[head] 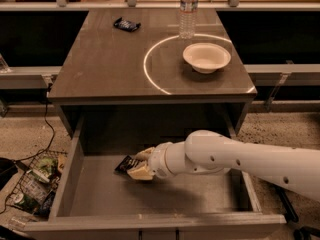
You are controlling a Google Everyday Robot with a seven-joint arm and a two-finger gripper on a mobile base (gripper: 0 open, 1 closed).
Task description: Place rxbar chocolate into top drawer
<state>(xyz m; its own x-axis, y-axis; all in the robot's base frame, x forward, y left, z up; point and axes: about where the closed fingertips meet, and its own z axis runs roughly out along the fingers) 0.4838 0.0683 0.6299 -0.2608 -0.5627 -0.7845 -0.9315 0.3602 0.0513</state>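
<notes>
The top drawer [150, 221] stands pulled open below the tabletop, a wide grey-brown box with a pale front edge. My white arm reaches in from the right, and my gripper [139, 165] is inside the drawer at its left middle, low over the bottom. It is shut on the rxbar chocolate [126, 163], a flat black wrapper with pale lettering that sticks out to the left of the fingers, tilted. I cannot tell whether the bar touches the drawer bottom.
On the tabletop [100, 64] stand a cream bowl [206, 57], a clear water bottle [187, 11] and a small dark wrapper with blue-white markings [126, 24] at the back left. A wire basket of clutter [32, 186] lies on the floor left of the drawer.
</notes>
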